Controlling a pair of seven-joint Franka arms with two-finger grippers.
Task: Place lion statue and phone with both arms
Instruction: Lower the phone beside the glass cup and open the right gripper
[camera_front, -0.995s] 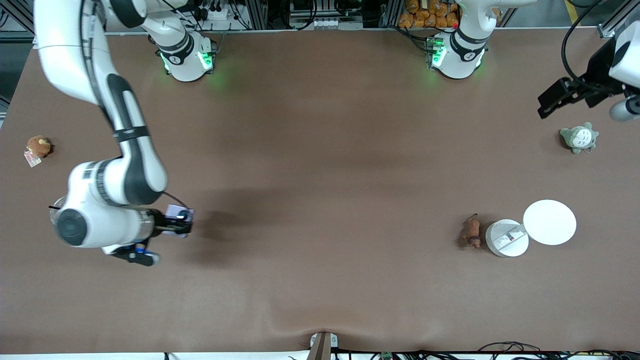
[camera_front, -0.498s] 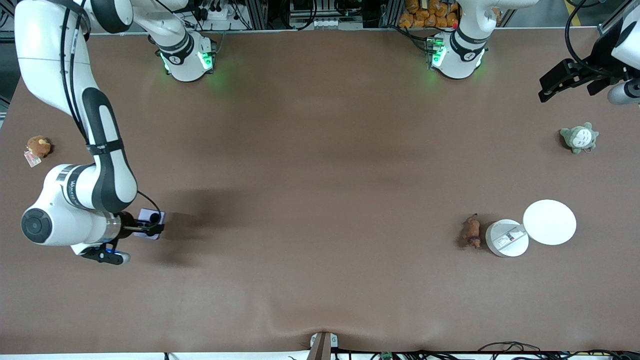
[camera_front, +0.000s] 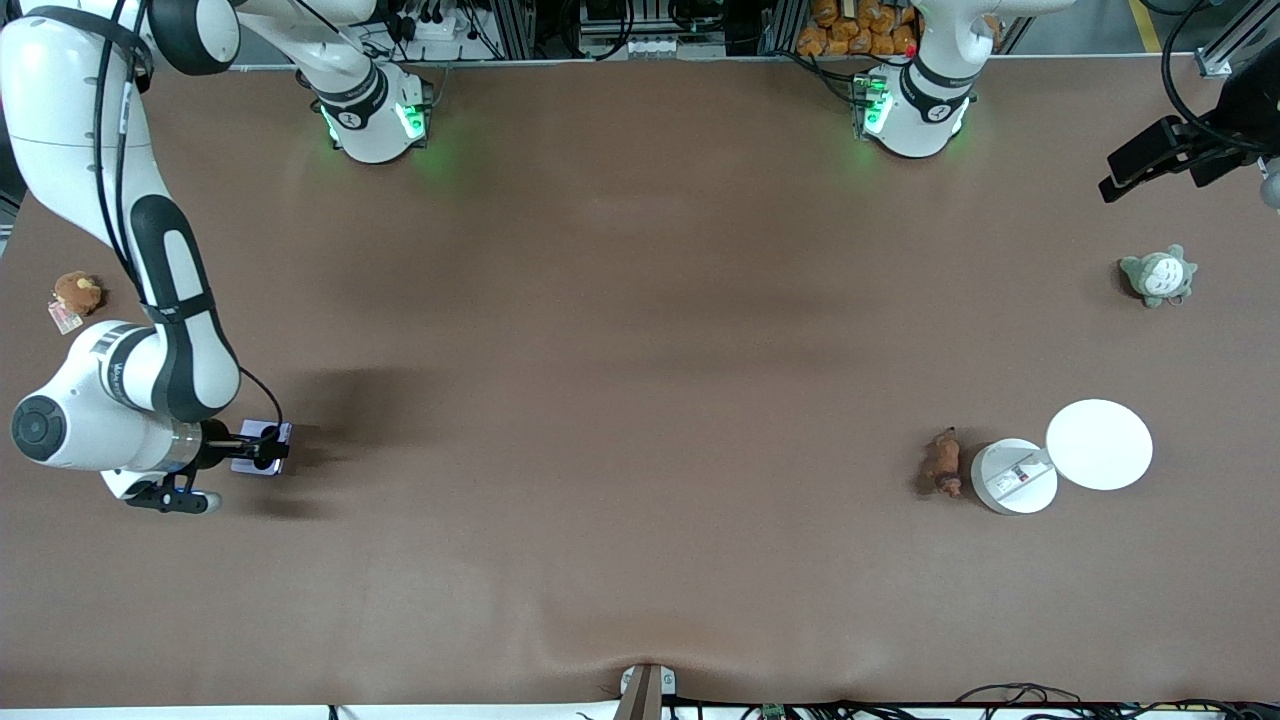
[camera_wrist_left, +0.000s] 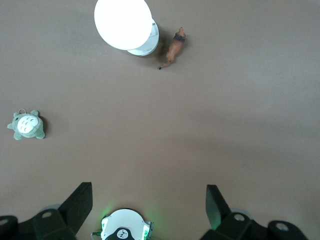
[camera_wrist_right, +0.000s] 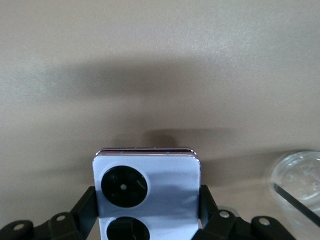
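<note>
**Phone gripped, lion on the table**

At the lower left of the front view, the right gripper (camera_front: 268, 450) is closed on the phone (camera_front: 262, 447). At the upper right edge, the left gripper (camera_front: 1150, 170) hangs high with its fingers (camera_wrist_left: 80, 202) spread wide. The lion statue (camera_front: 943, 464) lies at the lower right, just beside a white lamp (camera_front: 1013, 477).

Front cam high, faces bases. Left wrist looks down from height, shares lion statue (camera_wrist_left: 174, 48). Right wrist close, low over surface (camera_wrist_right: 160, 60).
</note>
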